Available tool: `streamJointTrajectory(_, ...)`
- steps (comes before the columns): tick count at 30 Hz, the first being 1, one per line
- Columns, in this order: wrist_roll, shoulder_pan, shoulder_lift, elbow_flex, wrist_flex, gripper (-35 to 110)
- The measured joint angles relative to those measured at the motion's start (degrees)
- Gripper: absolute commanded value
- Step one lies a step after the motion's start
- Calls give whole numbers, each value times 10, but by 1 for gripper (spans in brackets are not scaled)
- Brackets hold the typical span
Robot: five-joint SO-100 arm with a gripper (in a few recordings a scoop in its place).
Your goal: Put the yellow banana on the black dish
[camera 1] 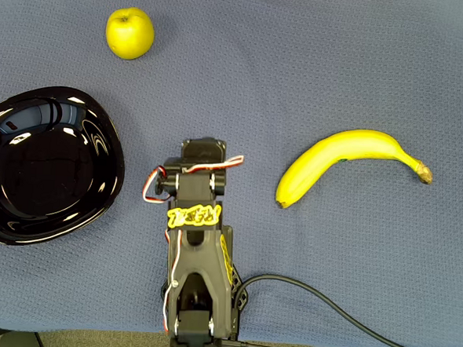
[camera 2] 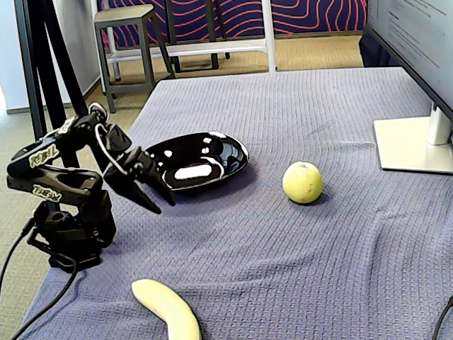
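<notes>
The black arm (camera 2: pixel 64 184) was seen folded low over its base at the table's near edge in the fixed view, the upper links doubled back on each other. The gripper (camera 2: pixel 159 200) was angled down and forward, its tips held just above the cloth. The two fingers (camera 2: pixel 141 195) were seen drawn close together, nothing being gripped between them. In the overhead view the arm (camera 1: pixel 199 250) was seen lying compactly along its own base.

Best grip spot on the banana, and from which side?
Take the yellow banana at its thick middle, from above, claw across its width. It lies flat on the cloth with free space on both sides; the ends taper.
</notes>
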Motion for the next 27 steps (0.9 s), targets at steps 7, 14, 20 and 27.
streamJointTrajectory(7, -157, 10, -119, -76, -47, 0)
streamJointTrajectory(14, -319, 48, -286, -178, -77, 3)
streamJointTrajectory(20, -434, 94, -420, -279, -77, 10)
streamJointTrajectory(27, -508, 157, -527, -389, -4, 16)
